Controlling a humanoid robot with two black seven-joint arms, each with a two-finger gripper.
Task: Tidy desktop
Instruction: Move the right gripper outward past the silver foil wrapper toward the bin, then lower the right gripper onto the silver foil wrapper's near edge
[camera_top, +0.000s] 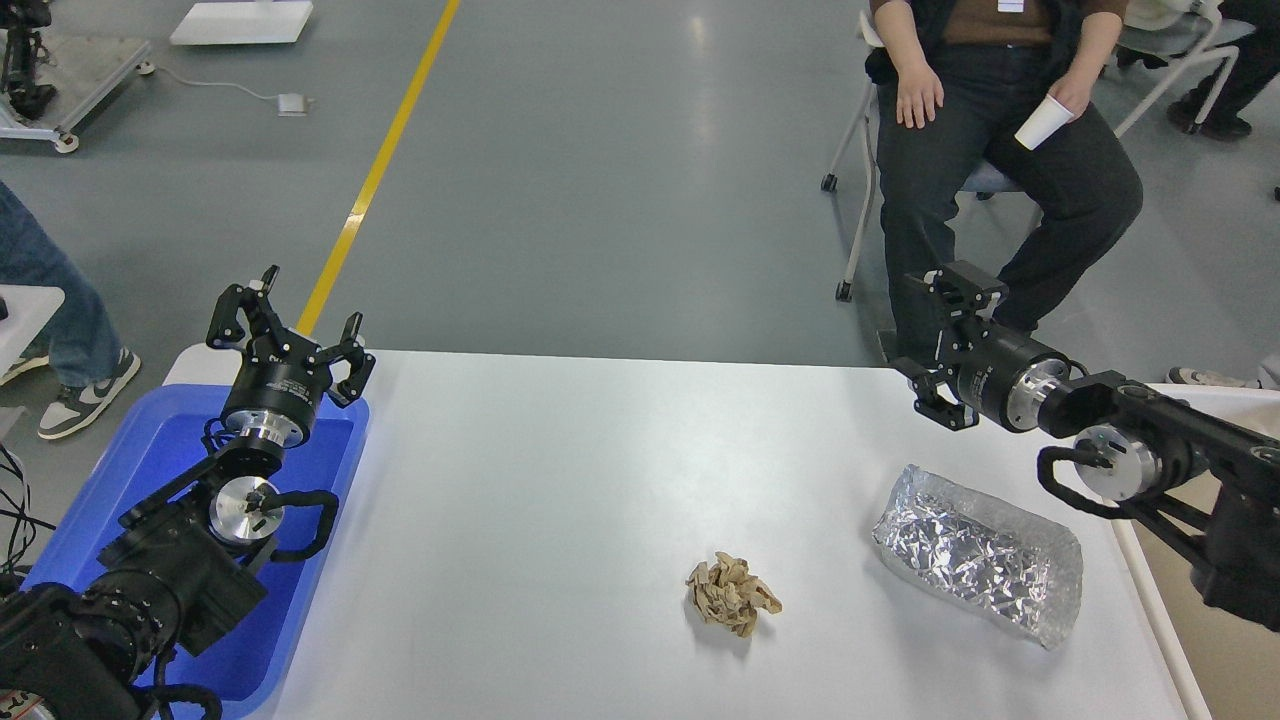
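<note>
The white desktop (560, 480) carries a crumpled brown paper ball (731, 594) near its front middle and a crinkled silver foil bag (980, 553) to its right. My left gripper (285, 325) is open and empty, held above the far end of the blue tray (150, 450). My right gripper (935, 345) is open and empty, pointing left over the desktop's far right edge, above and behind the foil bag.
The blue tray stands at the desktop's left end. A beige-white tub (1220, 640) stands at the right end, under my right arm. A seated person (1000, 150) holding a white paper cup sits beyond the far right corner. Another person's legs (50, 300) are at far left.
</note>
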